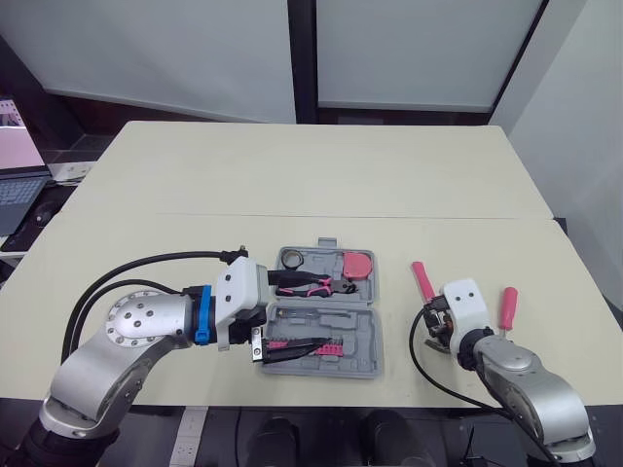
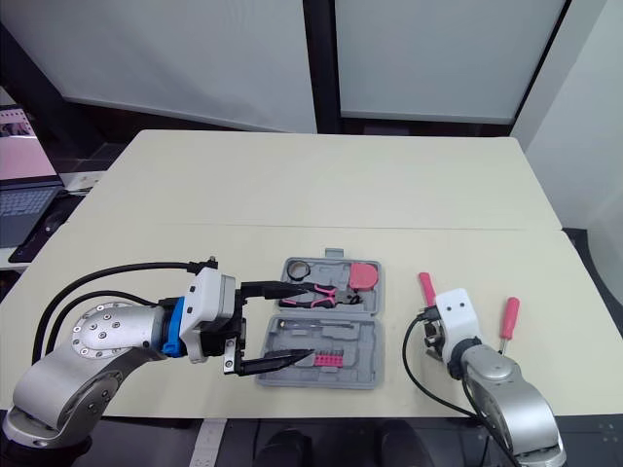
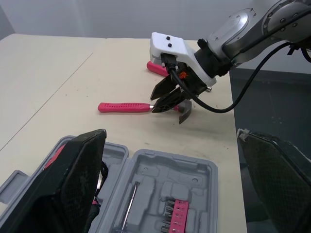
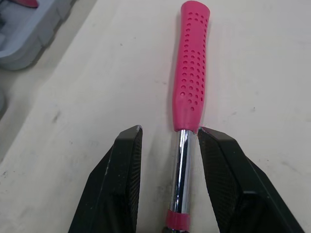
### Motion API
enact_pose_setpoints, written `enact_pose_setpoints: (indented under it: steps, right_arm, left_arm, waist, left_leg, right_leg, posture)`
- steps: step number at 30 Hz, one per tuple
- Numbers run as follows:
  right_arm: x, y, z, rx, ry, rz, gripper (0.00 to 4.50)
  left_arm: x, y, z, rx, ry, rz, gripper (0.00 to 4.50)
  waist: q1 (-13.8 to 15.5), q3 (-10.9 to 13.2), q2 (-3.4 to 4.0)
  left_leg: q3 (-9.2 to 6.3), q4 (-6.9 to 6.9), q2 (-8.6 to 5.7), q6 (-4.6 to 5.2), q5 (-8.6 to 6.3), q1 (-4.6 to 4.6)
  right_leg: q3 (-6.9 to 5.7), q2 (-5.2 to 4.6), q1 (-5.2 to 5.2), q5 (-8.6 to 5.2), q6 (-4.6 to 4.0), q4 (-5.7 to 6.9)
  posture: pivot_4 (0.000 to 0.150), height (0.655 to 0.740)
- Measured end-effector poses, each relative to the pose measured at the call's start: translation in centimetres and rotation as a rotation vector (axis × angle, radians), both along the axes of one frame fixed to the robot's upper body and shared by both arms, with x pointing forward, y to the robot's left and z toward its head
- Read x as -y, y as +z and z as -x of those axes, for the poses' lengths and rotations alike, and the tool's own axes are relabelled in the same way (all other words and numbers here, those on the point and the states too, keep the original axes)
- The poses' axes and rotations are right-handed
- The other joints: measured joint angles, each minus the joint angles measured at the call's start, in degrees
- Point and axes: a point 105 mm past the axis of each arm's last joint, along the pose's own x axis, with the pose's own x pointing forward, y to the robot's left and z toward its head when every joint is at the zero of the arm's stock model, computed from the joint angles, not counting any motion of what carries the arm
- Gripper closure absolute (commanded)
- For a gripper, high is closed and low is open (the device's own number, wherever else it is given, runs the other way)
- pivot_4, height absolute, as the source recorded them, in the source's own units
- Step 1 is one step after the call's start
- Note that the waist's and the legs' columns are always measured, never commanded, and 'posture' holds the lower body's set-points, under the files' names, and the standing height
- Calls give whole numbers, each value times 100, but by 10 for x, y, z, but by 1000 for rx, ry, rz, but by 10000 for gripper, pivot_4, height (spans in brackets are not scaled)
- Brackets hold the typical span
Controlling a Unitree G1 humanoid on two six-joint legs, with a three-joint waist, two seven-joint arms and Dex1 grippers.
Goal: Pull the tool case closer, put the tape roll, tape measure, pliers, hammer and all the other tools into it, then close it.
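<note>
while the case (image 2: 362, 341) lies open at the bench (image 1: 292, 175) front edge, both hands are released.
left hand (image 2: 300, 321) hovers spread over the case, which holds pliers (image 1: 311, 285), a tape measure (image 1: 357, 264) and a pink bit rack (image 1: 328, 346). right hand (image 4: 170, 130) straddles the hammer (image 4: 192, 73) at its chrome shaft beside the pink grip, not clenched. hammer lies flat on the bench, right of the case, a red screwdriver (image 1: 507, 308) near it.

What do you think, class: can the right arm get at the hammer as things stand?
Probably yes. The open fingers of the right gripper straddle the chrome shaft of the hammer beside its pink handle; nothing on the table blocks them.
</note>
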Motion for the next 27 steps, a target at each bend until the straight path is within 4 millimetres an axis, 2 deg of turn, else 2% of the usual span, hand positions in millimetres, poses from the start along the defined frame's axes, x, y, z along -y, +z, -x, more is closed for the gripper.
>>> enact_pose_setpoints:
  steps: [14, 24, 27]
  right_arm:
    - [1, -17, 13, -59, -10, -21, 25064]
    - [0, -24, 3, -6, 2, -12, 25064]
    - [-1, -27, 1, 4, 5, -17, 30438]
  left_arm:
    - [0, 0, 0, 0, -1, 0, 0]
    - [0, -2, 1, -6, 1, -2, 0]
    - [-1, -2, 1, -5, 1, -3, 0]
  waist:
    - [-2, 0, 0]
    - [-6, -10, -14]
    - [-8, -22, -30]
  left_leg:
    - [0, 0, 0, 0, 0, 1]
    - [2, 0, 2, 0, 0, 6]
    - [2, 0, 4, 0, 0, 11]
  right_leg:
    - [1, 0, 0, 0, 0, 0]
    - [1, 2, 3, 0, 0, 1]
    - [1, 3, 6, 0, 0, 1]
  posture:
    - [1500, 7400]
    - [1500, 7400]
    - [1500, 7400]
